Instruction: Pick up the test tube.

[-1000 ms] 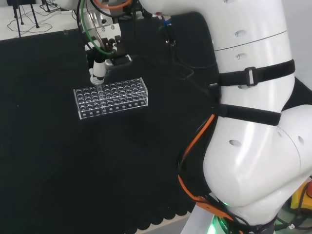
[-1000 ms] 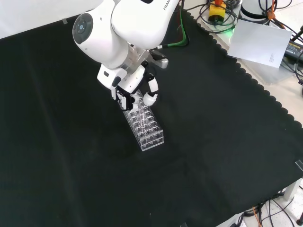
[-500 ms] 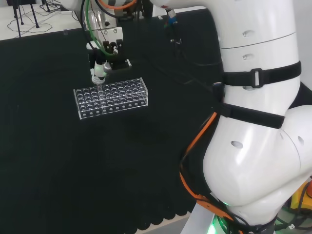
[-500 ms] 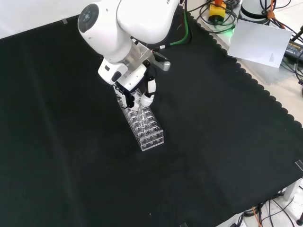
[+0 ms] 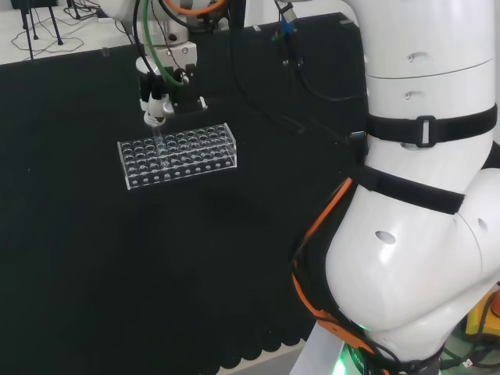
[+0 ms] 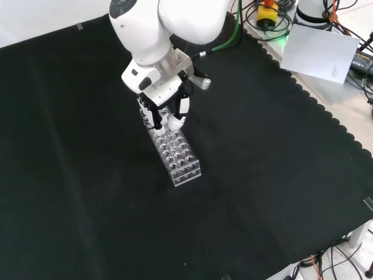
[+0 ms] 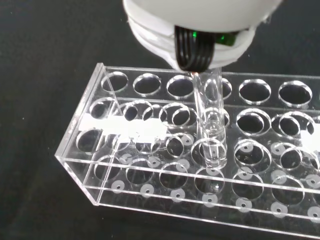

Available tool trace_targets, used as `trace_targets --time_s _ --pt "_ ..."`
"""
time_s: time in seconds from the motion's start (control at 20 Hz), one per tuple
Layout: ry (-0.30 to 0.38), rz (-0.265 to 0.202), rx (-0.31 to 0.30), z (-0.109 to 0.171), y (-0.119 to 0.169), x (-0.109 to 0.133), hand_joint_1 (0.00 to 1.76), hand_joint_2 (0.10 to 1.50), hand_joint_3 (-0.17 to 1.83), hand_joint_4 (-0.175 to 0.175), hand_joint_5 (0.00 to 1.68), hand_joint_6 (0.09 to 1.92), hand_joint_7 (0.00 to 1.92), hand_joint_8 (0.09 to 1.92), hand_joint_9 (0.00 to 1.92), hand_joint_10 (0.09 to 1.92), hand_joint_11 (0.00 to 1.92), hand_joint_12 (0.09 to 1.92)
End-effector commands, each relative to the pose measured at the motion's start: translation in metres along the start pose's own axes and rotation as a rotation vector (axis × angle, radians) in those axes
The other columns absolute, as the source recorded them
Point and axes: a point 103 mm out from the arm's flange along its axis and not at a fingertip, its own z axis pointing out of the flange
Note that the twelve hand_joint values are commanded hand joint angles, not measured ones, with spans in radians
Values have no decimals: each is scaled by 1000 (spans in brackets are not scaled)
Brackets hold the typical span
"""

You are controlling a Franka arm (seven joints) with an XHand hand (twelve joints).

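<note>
Where the black-cloth counter [image 6: 274,175] carries a clear plastic rack with rows of round holes [image 5: 177,155], the black and white hand [image 6: 166,108] hangs over the rack's far end in the front view, its left end in the head view. Hand: fingers curled and pinched on the top of a clear glass test tube [image 7: 210,122]. Test tube: upright to slightly tilted, its upper part between the fingertips, its rounded bottom still inside a hole of the rack, as the wrist view shows. Rack: resting flat on the cloth, long side running across the head view. Contents of the other holes: none.
</note>
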Motion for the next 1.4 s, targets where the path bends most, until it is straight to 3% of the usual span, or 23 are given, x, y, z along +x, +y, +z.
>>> trace_targets --time_s 0.05,0.85,1.4 --pt "-2 -13 -3 -3 -3 0 1439 667 531 -175 1382 129 1459 545 1397 408 1403 1018" --pt "62 -11 -99 -28 -36 -9 1441 656 547 -175 1401 91 1460 548 1404 408 1409 1018" --pt "54 -40 -125 -56 -36 -10 1441 651 556 -175 1407 87 1461 549 1404 409 1410 1019"
